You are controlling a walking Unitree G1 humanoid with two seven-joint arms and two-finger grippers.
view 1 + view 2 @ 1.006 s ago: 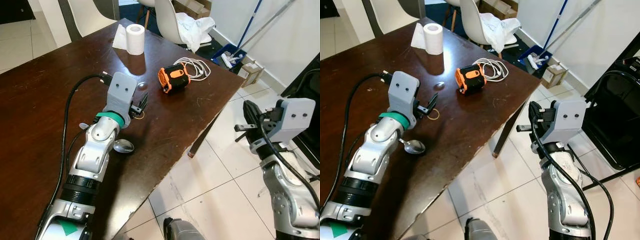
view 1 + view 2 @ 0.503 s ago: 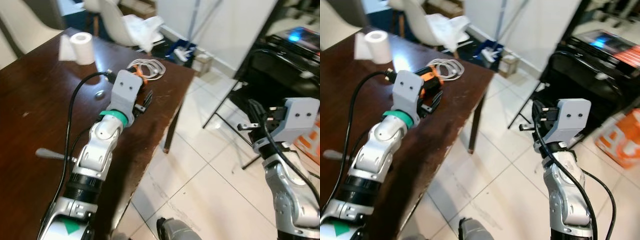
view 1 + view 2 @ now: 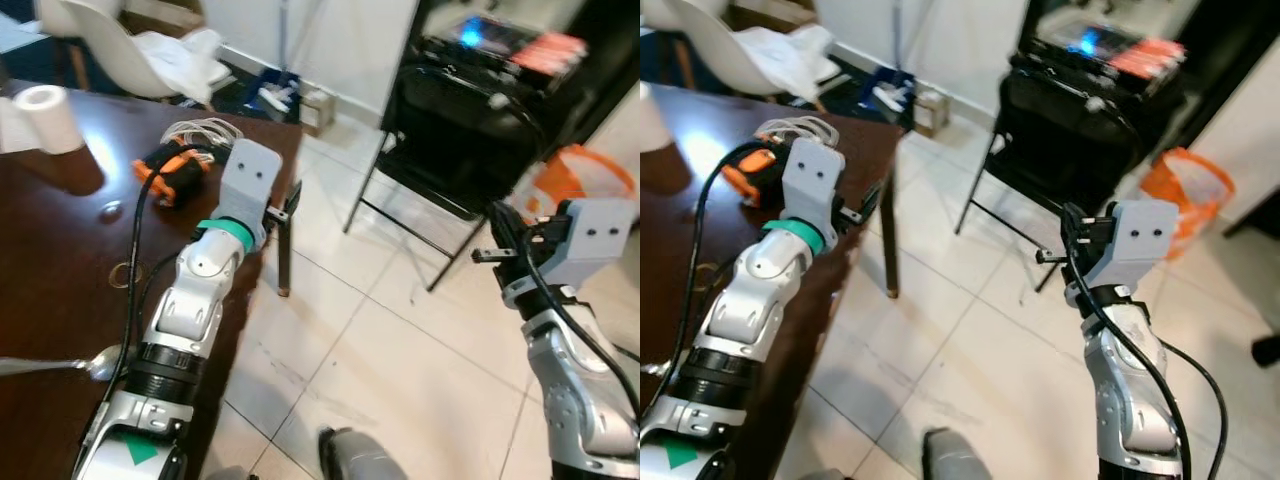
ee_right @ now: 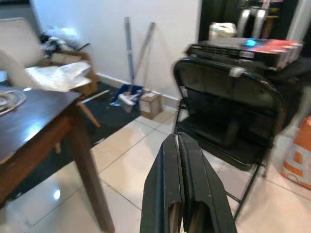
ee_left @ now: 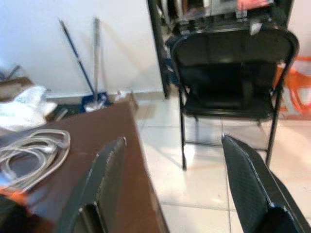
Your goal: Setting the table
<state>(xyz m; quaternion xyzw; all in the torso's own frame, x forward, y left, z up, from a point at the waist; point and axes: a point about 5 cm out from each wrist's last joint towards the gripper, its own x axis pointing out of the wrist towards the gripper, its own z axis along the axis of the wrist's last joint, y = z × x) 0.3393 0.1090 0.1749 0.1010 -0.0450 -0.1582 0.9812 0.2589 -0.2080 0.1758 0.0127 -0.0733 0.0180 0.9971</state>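
no readable text, labels or signs

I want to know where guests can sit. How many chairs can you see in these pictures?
2. A black folding chair stands on the tiled floor beyond the table corner. A white chair stands behind the table, near the wall. Others may be hidden.

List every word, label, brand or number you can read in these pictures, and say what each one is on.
No text can be read here.
Red-orange packages on the black unit behind the folding chair: any print is too blurred.
Orange and black device on the table: no legible marking.
Paper roll: plain.
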